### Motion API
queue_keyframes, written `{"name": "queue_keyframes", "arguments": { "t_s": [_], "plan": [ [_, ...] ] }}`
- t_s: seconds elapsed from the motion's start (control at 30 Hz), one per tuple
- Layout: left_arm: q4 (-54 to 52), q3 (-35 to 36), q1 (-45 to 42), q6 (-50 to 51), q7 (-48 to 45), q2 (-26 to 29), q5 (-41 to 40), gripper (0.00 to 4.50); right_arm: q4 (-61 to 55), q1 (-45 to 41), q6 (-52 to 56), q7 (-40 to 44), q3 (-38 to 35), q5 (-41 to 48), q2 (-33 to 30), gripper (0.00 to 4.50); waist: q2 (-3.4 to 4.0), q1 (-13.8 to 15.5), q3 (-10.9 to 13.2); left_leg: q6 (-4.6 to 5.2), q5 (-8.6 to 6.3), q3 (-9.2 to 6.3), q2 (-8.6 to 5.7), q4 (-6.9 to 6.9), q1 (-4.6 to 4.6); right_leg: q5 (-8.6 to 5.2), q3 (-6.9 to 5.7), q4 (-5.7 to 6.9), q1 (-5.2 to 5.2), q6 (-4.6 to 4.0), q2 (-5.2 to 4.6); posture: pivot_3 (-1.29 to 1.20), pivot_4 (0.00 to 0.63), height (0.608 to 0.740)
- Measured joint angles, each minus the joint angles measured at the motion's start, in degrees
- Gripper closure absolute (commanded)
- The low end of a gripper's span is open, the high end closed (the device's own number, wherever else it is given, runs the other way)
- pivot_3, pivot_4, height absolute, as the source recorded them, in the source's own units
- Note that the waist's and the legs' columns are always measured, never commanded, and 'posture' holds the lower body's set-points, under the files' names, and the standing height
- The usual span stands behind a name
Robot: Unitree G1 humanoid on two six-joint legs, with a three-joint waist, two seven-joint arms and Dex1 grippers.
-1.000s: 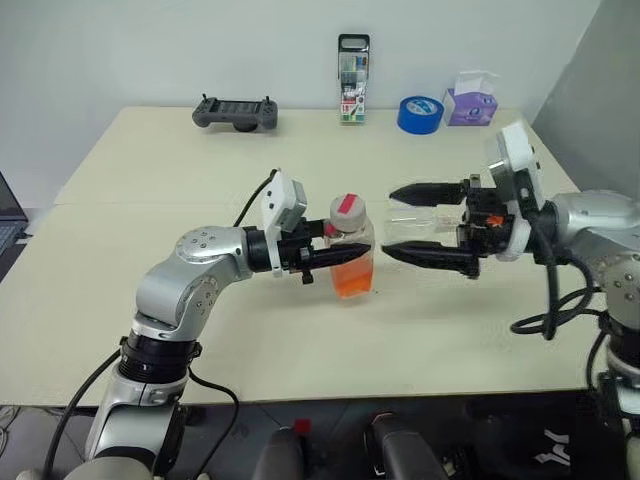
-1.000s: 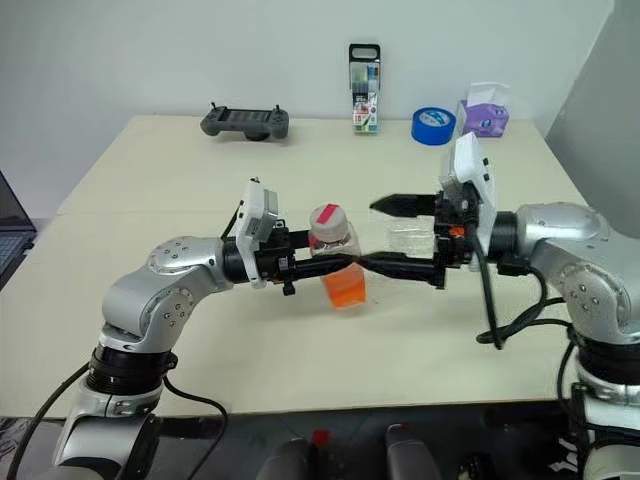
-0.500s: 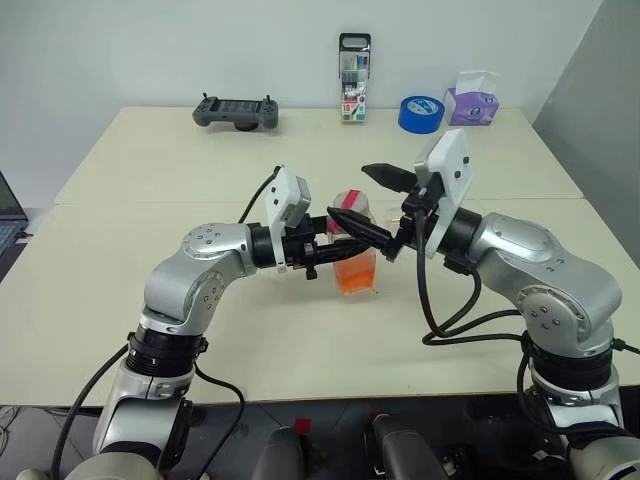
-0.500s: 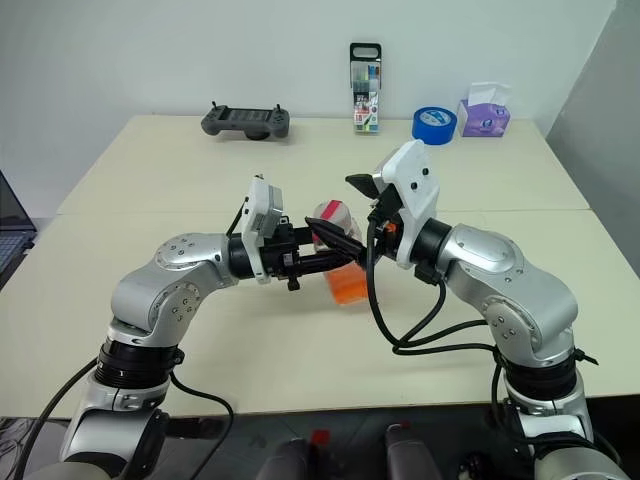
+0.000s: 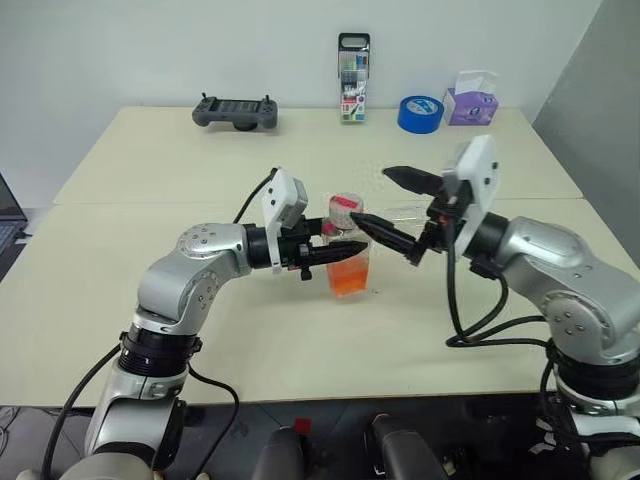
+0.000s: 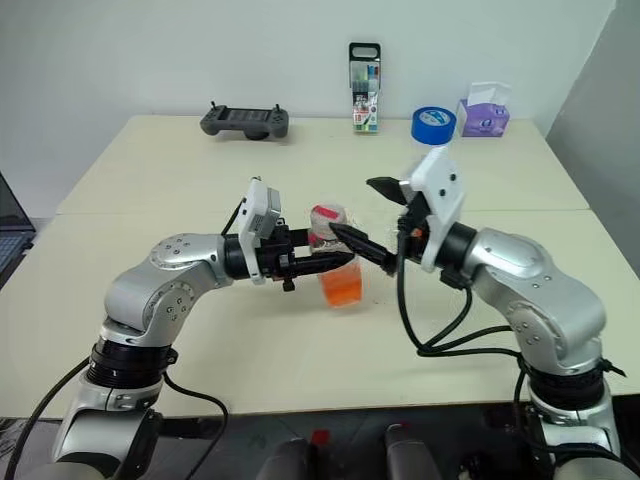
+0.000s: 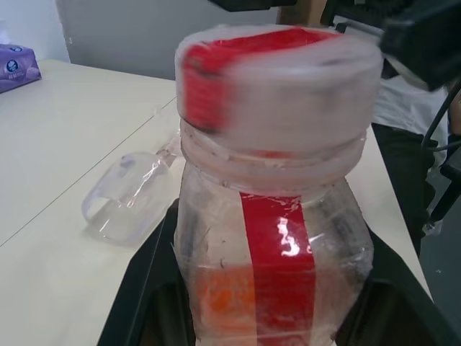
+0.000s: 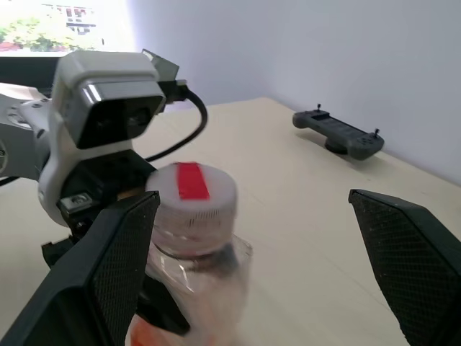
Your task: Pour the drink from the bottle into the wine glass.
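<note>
the bottle (image 5: 349, 250) stands upright on the pale table (image 5: 150, 200), near the middle and toward the front, with the orange drink (image 5: 351, 279) filling its lower part and a red strip running up its side and over the whitish cap. the left gripper (image 5: 335, 252) reaches in from the robot's left, pointing level, and its two black fingers are clamped on the bottle's body, one on each side, as the left wrist view makes plain. the right gripper (image 6: 362, 217) comes in from the right with its fingers spread wide apart, one finger tip close beside the cap, the other higher and farther back; whether any tip touches the cap i cannot tell. just to the right of the bottle the wine glass (image 7: 124, 200) lies on its side on the table. along the far edge sit a dark handheld controller (image 5: 235, 112), a pen case (image 5: 353, 78), a blue tape roll (image 5: 419, 113) and a purple tissue pack (image 5: 472, 101).
</note>
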Motion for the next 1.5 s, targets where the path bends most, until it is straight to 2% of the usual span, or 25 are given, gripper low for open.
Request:
{"name": "queue_keyframes", "arguments": {
  "t_s": [0.2,0.37,0.53,0.77,0.87,1.07,1.3,1.5],
  "plan": [
    [-0.01,0.0,0.0,-0.03,-0.02,-0.01,-0.01,2.69,-0.44,0.99,1.11,2.47,-0.69,4.09,-1.65,0.03,0.0,-0.05,0.0,0.0,0.0,-0.01,0.01,-0.01,0.01,0.0,0.0,0.0,0.0,0.0,0.02,0.0,0.15,0.74],
    [-0.01,0.0,0.0,-0.05,-0.02,-0.01,0.0,2.69,-1.5,0.64,1.77,3.62,-0.88,8.7,-0.63,0.03,0.0,-0.08,0.0,0.0,0.0,-0.01,0.01,-0.01,0.01,0.0,0.0,0.0,0.0,0.0,0.02,0.0,0.15,0.74],
    [-0.26,-0.02,0.0,-0.05,0.0,-0.12,-0.02,2.69,0.29,-3.2,1.07,1.68,3.95,7.23,4.82,0.03,0.0,-0.44,0.0,0.0,0.0,-0.04,0.02,-0.02,0.02,0.0,-0.01,0.01,0.0,0.0,0.03,0.0,0.15,0.74],
    [-0.78,0.0,0.01,0.04,0.0,0.11,-0.07,2.69,3.63,-3.57,-1.4,1.7,6.21,3.3,6.12,0.03,0.0,-0.45,0.0,0.0,0.0,-0.01,0.0,0.01,-0.05,0.0,-0.01,-0.05,0.0,0.0,-0.01,0.0,0.15,0.74],
    [-0.83,0.0,0.01,0.11,0.0,0.14,-0.09,2.69,4.68,-3.55,-2.2,2.28,6.97,2.2,6.7,0.57,0.0,-0.54,0.0,0.0,0.0,-0.05,0.02,0.0,-0.03,0.0,-0.01,0.0,0.0,0.0,0.0,0.0,0.15,0.74],
    [-1.04,0.04,0.1,0.21,0.0,0.57,-0.11,2.69,6.02,-3.55,-3.33,2.75,7.12,1.5,7.03,2.63,0.0,-0.56,0.0,0.0,0.0,-0.05,0.01,0.0,-0.03,0.0,-0.01,0.0,0.0,0.0,0.01,0.0,0.15,0.74],
    [-1.27,0.05,0.21,0.21,0.06,0.58,-0.14,2.69,6.79,-3.84,-3.53,3.76,6.86,1.87,6.88,2.67,0.0,-0.56,0.0,0.0,0.0,-0.06,0.02,0.0,-0.03,0.0,-0.01,0.0,0.0,0.0,0.01,0.0,0.15,0.74],
    [-4.18,0.46,0.39,-0.47,0.01,0.59,-0.73,2.69,10.89,-9.27,-10.12,16.15,8.67,-0.87,-0.07,2.67,0.01,-0.58,0.01,0.01,0.0,0.01,0.0,0.0,0.0,0.0,-0.07,-0.06,0.0,0.0,0.0,0.0,0.15,0.74]
  ]
}}
